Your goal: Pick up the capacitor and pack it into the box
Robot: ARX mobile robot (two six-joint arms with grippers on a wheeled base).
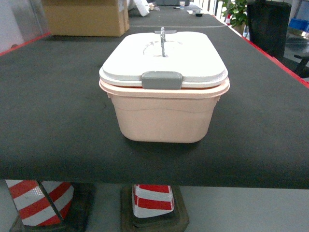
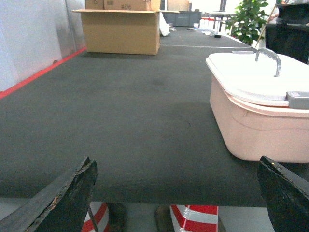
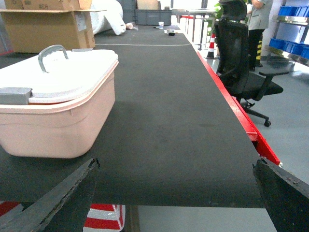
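Box: the pink plastic box [image 1: 164,116] sat centre frame in your head view on the black worktop [image 1: 53,121], its long axis running away from the camera.
Lid: the white lid [image 1: 164,58] was on, grey latch [image 1: 161,79] facing you, metal handle [image 1: 162,35] upright on top.
Capacitor: you had none in any view; whether one lay inside the box or out of frame could not be told.
Stage: a shut box fits both capacitors packed and capacitors yet to be fetched.
Left end effector [image 2: 178,193]: fingers spread wide at the lower corners of its wrist view, holding nothing; box to the right of frame.
Right end effector [image 3: 176,193]: also wide apart and empty; box to the left of frame.
Nearer arm: about equal, the box lying between both.
Arm pose: both low, level, at the worktop's near edge.
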